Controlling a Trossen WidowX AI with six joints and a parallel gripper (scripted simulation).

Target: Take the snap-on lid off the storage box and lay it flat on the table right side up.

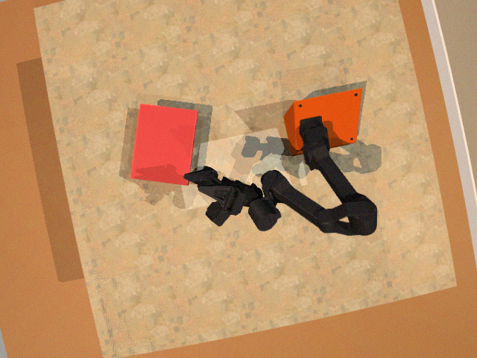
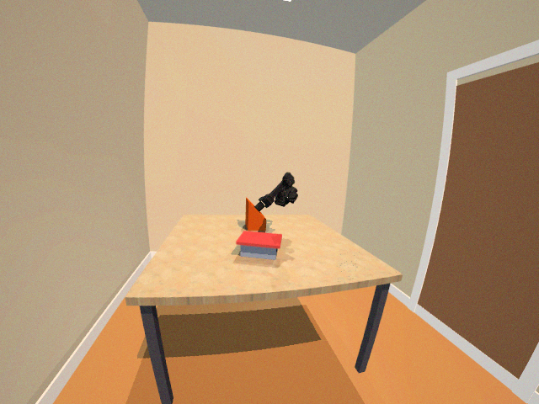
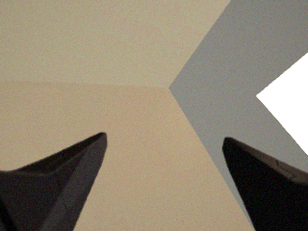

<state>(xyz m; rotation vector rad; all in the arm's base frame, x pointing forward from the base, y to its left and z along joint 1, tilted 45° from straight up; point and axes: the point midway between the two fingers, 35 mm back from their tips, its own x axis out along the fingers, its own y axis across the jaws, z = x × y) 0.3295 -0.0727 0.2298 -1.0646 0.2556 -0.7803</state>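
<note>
The red lid (image 1: 165,140) (image 2: 260,239) sits flat on top of the blue-grey storage box (image 2: 258,251), covering it. In the top view the lid hides the box. My gripper (image 1: 193,182) (image 3: 165,137) is open and empty, its fingers wide apart. It is raised high above the table, and from above its fingertips appear by the lid's lower right corner. The wrist view shows only walls and ceiling between and beyond the fingers, with neither lid nor box in it.
An orange wedge-shaped mount (image 1: 333,111) (image 2: 253,219) with dark screws carries the arm's base, behind the box in the exterior view. The arm bends out to one side above the speckled tabletop (image 1: 269,277) (image 2: 195,269). The table's near edge lies in front of the box in the exterior view.
</note>
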